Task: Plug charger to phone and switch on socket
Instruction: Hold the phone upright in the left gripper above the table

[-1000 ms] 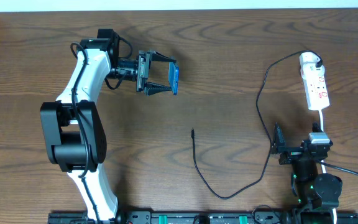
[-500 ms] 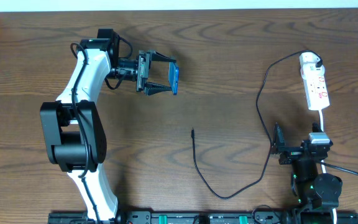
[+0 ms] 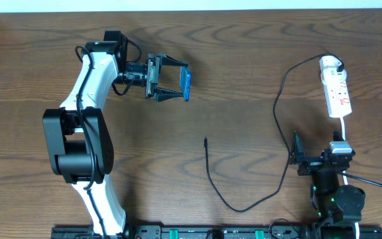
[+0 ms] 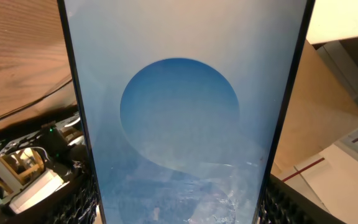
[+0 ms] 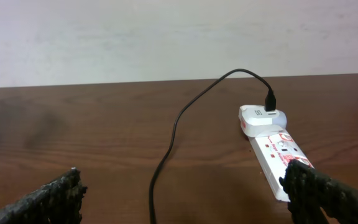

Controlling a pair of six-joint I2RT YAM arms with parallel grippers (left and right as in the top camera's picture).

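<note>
gripping phone (image 3: pixel 187 81) upright in left end effector (image 3: pixel 185 83), screen facing wrist

The right gripper (image 5: pixel 184 183) stands wide open, its dark ridged fingers (image 5: pixel 51 202) in the two lower corners. Between them lies brown wooden counter (image 5: pixel 73 124), ending at a pale wall (image 5: pixel 135 37). On the right a white power strip (image 5: pixel 275 155) with red markings lies flat. A white adapter (image 5: pixel 263 118) sits at its far end, and a thin black cable (image 5: pixel 179 121) plugs into it, arching up and left, then running toward the camera.
</note>
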